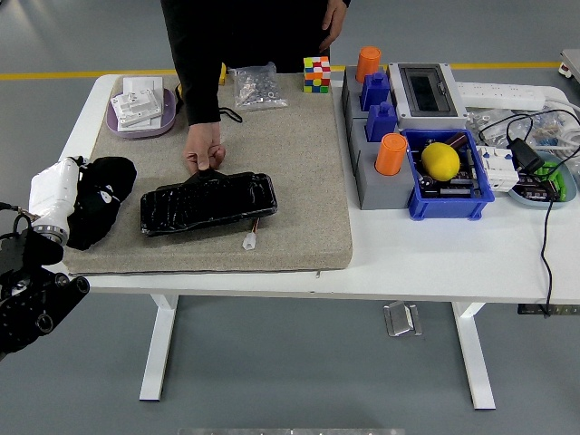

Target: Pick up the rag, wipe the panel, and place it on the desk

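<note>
A black rag (101, 199) is bunched at the left edge of the beige mat (299, 181), wrapped around my left hand (86, 201), whose white wrist (52, 195) shows beside it. The hand's fingers are hidden under the cloth and seem curled on it. The glossy black panel (208, 201) lies flat on the mat just right of the rag, a short gap away. A person's hand (203, 154) holds the panel's far edge. My right arm is out of view.
A purple plate with white parts (140, 107), a bag of screws (256, 86) and a colour cube (316, 74) stand at the back. Grey and blue boxes with orange cylinders (391, 154), a lemon (440, 160) and cables (544, 181) fill the right side.
</note>
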You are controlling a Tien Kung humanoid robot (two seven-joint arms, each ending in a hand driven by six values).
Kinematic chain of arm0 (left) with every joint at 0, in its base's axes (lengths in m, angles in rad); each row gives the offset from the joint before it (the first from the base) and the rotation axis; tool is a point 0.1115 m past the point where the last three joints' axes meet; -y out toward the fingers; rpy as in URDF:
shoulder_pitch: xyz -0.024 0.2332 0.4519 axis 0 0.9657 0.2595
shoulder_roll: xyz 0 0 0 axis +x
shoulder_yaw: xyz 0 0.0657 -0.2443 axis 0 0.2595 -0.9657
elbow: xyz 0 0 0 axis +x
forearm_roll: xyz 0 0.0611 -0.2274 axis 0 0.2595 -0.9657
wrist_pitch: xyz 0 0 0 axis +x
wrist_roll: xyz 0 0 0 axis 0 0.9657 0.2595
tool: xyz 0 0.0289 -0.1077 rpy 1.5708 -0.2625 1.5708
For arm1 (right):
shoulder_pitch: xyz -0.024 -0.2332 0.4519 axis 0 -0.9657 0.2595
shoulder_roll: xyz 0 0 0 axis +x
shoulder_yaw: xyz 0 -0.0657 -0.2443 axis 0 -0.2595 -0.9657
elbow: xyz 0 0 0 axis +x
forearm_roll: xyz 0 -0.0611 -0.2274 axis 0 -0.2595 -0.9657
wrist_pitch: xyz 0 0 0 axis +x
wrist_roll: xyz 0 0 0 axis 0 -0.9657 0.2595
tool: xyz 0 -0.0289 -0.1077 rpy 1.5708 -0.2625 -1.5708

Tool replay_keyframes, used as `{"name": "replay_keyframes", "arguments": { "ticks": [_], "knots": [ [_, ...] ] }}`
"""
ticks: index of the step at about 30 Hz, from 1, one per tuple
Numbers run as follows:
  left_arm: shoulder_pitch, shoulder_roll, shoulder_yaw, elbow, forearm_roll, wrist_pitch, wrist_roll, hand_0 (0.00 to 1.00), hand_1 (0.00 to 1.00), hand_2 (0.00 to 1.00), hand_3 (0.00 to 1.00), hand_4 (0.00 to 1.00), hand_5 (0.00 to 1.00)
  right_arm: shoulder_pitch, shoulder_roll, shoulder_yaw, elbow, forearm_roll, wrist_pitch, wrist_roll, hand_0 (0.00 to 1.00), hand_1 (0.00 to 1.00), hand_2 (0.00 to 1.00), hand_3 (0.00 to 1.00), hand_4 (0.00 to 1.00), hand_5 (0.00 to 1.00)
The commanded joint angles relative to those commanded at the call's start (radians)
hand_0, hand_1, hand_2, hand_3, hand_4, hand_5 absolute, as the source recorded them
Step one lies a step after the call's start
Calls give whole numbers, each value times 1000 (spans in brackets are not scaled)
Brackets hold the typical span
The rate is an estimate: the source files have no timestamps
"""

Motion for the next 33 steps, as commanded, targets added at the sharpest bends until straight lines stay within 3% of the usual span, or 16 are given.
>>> {"name": "replay_keyframes", "arguments": {
  "ticks": [3, 4, 9, 10, 14, 15, 21, 22, 27, 28, 33],
  "knots": [
    [-2, 2, 6, 3, -9, -13, 0, 321, 365, 654, 564, 383, 2, 0, 1, -13, 0, 13, 0, 7, 719, 655, 684, 588, 972, 573],
    [-2, 4, 13, 3, -12, -19, 0, 372, 491, 603, 534, 528, 2, 0, 2, -14, 0, 15, -1, 8, 719, 654, 684, 588, 973, 574],
    [1, 6, 13, 6, -9, -37, 0, 372, 491, 603, 534, 528, 2, 1, 3, -12, 0, 15, -1, 9, 719, 654, 684, 588, 973, 574],
    [1, 7, 14, 6, -9, -38, 1, 414, 537, 664, 532, 630, 67, 0, 3, -14, 0, 16, -1, 9, 718, 654, 684, 588, 973, 575],
    [2, 11, 11, 1, -3, -44, 3, 414, 537, 664, 532, 630, 67, -1, 2, -6, 0, 9, 0, 6, 718, 654, 684, 588, 973, 575],
    [3, 11, 4, 0, -1, -47, 5, 454, 653, 767, 542, 775, 234, 0, 2, -3, 0, 7, -1, 5, 718, 651, 684, 588, 973, 575],
    [-1, 18, -4, -1, -1, -60, 5, 454, 653, 767, 542, 775, 234, 1, 3, 1, 0, 7, -2, 6, 718, 651, 684, 588, 973, 575],
    [-1, 19, -7, -1, -2, -63, 5, 493, 697, 794, 594, 838, 328, 1, 3, 3, 0, 5, -2, 5, 719, 649, 684, 589, 973, 576],
    [-3, 25, -10, -1, -15, -79, -6, 493, 697, 794, 594, 838, 328, 2, 1, 7, 0, 2, -2, 5, 719, 649, 684, 589, 973, 576],
    [-2, 25, -14, -2, -14, -81, -7, 506, 712, 812, 707, 902, 472, 2, 1, 7, 0, 1, -2, 5, 718, 649, 683, 589, 973, 576],
    [-1, 27, -24, -10, -5, -92, -7, 506, 712, 812, 707, 902, 472, 3, 1, 12, 0, -2, -3, 4, 718, 649, 683, 589, 973, 576]
  ]
}}
